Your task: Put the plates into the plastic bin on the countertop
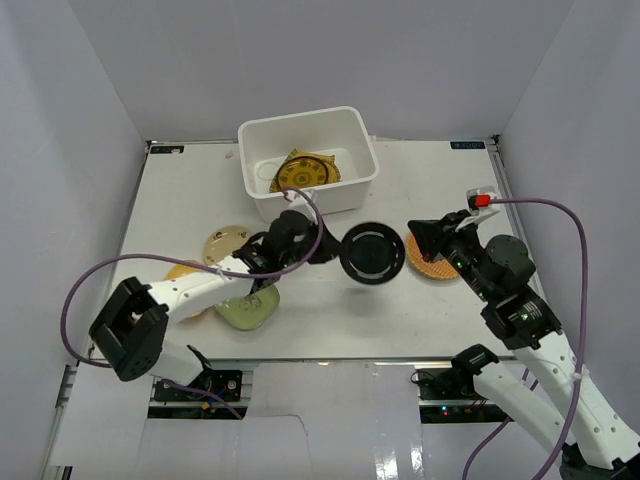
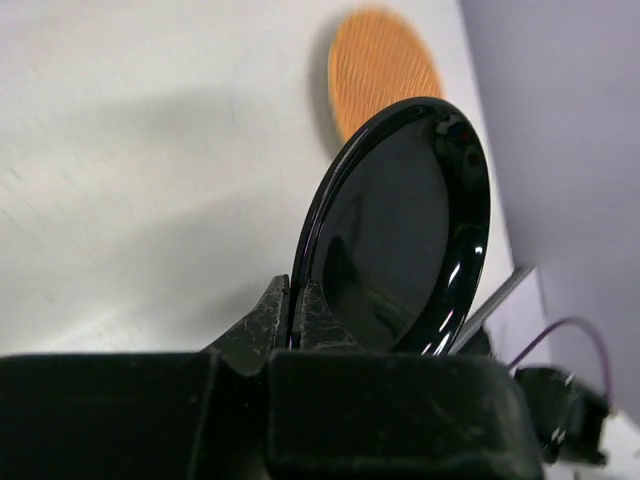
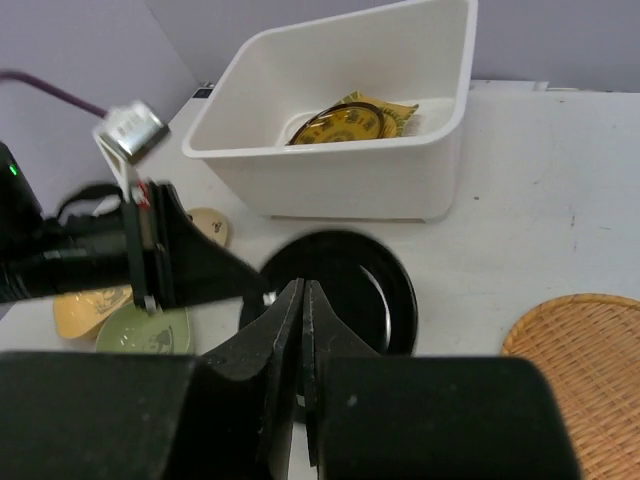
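My left pincer (image 2: 297, 300) pinches the glossy black plate (image 2: 400, 230) by its rim, just in front of the white plastic bin (image 1: 300, 118). My right pincer (image 3: 303, 300) is pressed together, empty, front-right of the bin. Inside the bin lies a gold patterned plate (image 1: 303, 172).

Mirror-glossy, smooth black plate (image 2: 400, 230) — bright highlights along its rim. Woven, ribbed, matt orange tray (image 2: 385, 65). Smooth white plastic bin (image 3: 340, 180), faintly sheened. Matt white countertop (image 1: 190, 200). Grainy matt black plastic on the left gripper (image 2: 293, 300).
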